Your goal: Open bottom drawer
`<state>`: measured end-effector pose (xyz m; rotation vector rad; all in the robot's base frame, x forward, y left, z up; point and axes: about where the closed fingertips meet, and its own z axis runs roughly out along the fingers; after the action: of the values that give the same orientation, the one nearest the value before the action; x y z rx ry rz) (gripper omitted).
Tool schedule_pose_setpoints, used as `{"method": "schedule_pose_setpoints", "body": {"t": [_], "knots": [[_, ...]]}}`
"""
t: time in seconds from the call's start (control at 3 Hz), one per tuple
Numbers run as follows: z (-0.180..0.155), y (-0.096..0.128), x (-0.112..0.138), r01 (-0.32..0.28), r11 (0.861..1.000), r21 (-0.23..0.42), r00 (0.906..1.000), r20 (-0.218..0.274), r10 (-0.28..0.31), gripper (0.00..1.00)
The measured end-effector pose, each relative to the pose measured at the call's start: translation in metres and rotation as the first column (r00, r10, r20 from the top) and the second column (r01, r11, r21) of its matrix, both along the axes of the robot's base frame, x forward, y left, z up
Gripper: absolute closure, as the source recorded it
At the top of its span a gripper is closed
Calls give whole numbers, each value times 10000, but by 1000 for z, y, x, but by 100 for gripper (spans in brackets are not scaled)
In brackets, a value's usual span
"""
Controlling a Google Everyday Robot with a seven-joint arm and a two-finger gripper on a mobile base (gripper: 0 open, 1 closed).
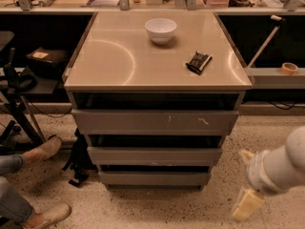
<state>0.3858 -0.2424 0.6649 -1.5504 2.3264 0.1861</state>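
The bottom drawer (pixel 153 178) is the slimmest grey front, lowest of three in the cabinet, and it looks shut. Above it are the mid-sized front (pixel 154 155) and the tallest front (pixel 155 122) with white scuff marks. My gripper (pixel 247 203) is at the lower right, low over the floor, to the right of the bottom drawer and apart from it. The white arm (pixel 281 168) comes in from the right edge.
The cabinet top (pixel 114 56) bears a white bowl (pixel 160 30) and a small black object (pixel 198 62). A person's legs and shoes (pixel 40 151) are at the lower left, with a black bag (pixel 78 161) beside the cabinet. A tape roll (pixel 288 68) lies on a shelf at the right.
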Motion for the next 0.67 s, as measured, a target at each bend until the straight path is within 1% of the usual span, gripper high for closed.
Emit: {"method": "schedule_pose_setpoints", "body": {"t": [0.33,0.67], "knots": [[-119,-8,-26,665,9978,26,9905,-1209,-657,0],[-216,2,-56,928,9946,472,9673,-2411,-788,0]]}}
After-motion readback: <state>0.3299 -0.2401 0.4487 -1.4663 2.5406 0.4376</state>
